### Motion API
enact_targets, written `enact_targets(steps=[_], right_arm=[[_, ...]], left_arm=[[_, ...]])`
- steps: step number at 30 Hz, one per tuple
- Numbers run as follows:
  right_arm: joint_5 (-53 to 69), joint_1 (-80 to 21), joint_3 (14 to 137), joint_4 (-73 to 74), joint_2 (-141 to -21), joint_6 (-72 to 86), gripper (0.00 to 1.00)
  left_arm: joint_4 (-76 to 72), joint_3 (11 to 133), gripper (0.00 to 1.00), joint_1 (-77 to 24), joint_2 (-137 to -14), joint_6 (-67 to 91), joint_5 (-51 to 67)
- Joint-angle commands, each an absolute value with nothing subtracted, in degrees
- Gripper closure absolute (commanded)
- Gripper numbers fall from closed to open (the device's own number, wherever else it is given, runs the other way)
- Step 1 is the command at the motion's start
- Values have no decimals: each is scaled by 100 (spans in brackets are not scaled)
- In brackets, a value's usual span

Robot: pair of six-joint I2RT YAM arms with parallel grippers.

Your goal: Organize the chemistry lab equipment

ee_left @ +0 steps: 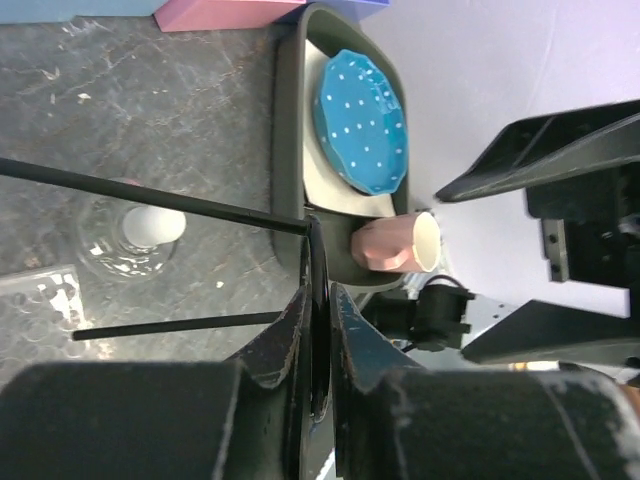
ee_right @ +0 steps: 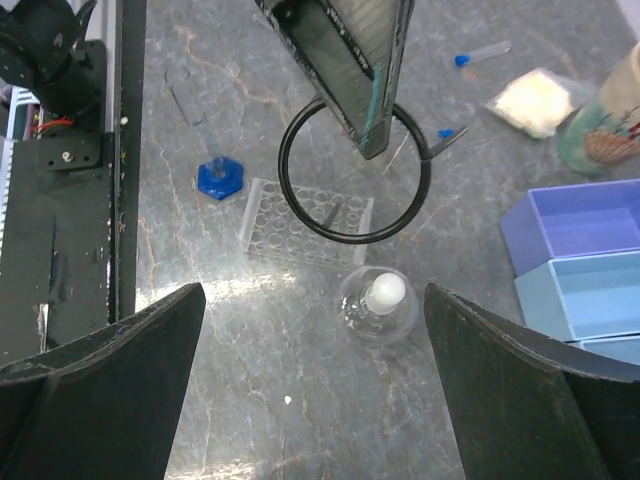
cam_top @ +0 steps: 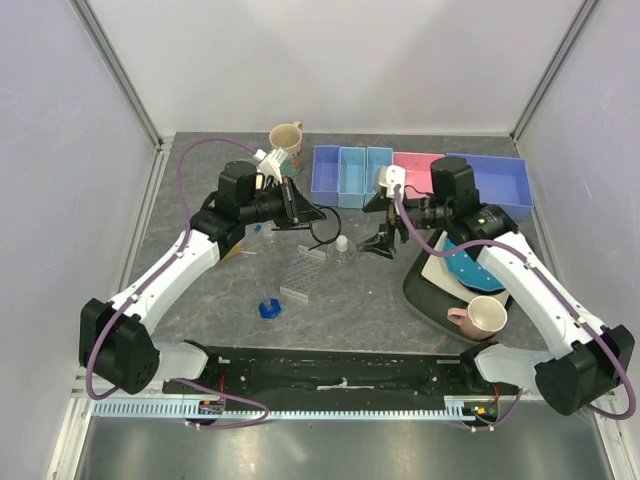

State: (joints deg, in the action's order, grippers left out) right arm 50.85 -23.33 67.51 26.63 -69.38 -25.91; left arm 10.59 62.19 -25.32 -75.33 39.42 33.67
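Note:
My left gripper point(cam_top: 316, 213) is shut on the ring of the black wire tripod point(cam_top: 326, 234) and holds it above the table; in the left wrist view the fingers point(ee_left: 296, 318) pinch the ring point(ee_left: 317, 262), and its legs point left. My right gripper point(ee_right: 314, 292) is open and empty above the white-stoppered flask point(ee_right: 378, 300), which stands beside the clear tube rack point(ee_right: 270, 225). The ring point(ee_right: 300, 205) hangs over the rack. Two blue-capped tubes point(ee_right: 478, 53) and the powder bag point(ee_right: 535, 100) lie further off. The flask point(cam_top: 342, 250) and rack point(cam_top: 303, 275) sit mid-table.
Blue and pink bins point(cam_top: 350, 175) line the back, with a cream mug point(cam_top: 287, 140) to their left. A dark tray point(cam_top: 420, 290) at the right holds the blue dotted plate point(ee_left: 362, 115) and pink mug point(cam_top: 480, 318). A small blue hexagonal piece point(cam_top: 268, 308) lies near the front.

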Motion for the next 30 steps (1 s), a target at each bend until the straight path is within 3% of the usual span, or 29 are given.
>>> enact_targets(steps=[1, 7, 18, 21, 27, 30], right_arm=[[4475, -2601, 6751, 2927, -7110, -2918, 2], [4842, -2637, 6329, 2585, -7031, -2795, 2], [5625, -2663, 6029, 950, -7277, -1583, 2], [5572, -2716, 6258, 424, -7479, -960, 7], [5616, -2751, 6047, -1071, -7585, 560, 26], [5634, -2751, 6003, -1335, -7603, 817, 46]], left_arm=[[-412, 5994, 98, -2575, -7128, 4965, 3744], [-720, 5740, 98, -2593, -6979, 5343, 3700], [-2618, 5028, 98, -2715, -6724, 7496, 2998], [-2794, 4844, 98, -2751, -6575, 7970, 2541], [-2918, 4536, 98, -2751, -6363, 8463, 1951], [-3111, 4395, 98, -2760, -6354, 8674, 1942]])
